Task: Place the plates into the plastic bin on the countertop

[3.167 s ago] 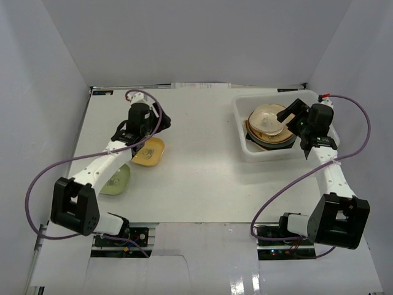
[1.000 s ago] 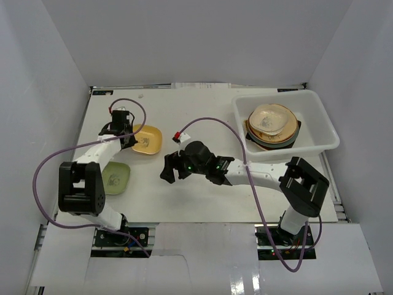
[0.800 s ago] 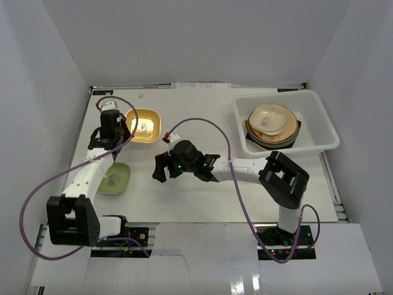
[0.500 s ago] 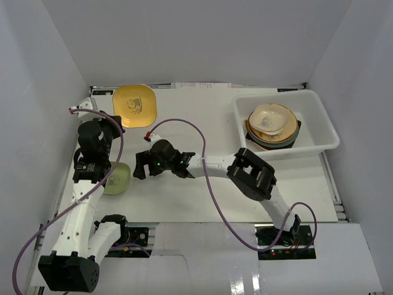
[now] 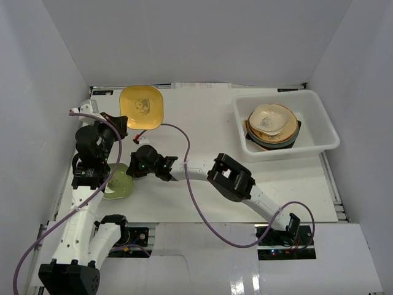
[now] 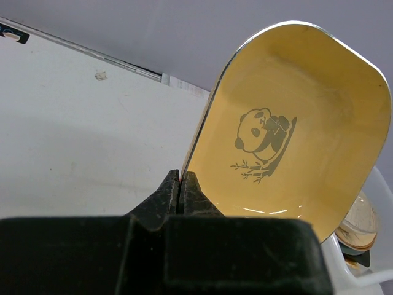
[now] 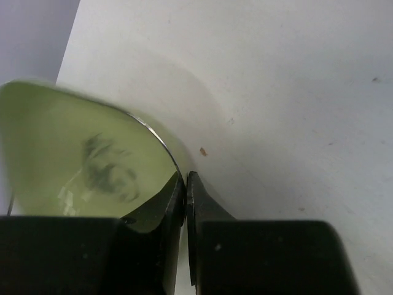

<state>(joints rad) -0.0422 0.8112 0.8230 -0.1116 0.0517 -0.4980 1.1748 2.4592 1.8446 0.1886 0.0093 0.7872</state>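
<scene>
Pick-up step: a yellow panda plate (image 6: 288,123) is being clamped at its rim by the left gripper (image 6: 181,178), and a green plate (image 7: 80,153) by the right gripper (image 7: 185,181). Next, both probably need to be carried to the plastic bin (image 5: 286,153), far off to the grippers' right.

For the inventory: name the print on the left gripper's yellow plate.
Yellow plate: panda with bamboo, clearest in left wrist view.

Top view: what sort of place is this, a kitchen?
Probably a robot test booth, not a kitchen: plain white walls box in a white table, the left arm and right arm are bolted at its near edge, and stacked plates sit in a plastic bin.
</scene>
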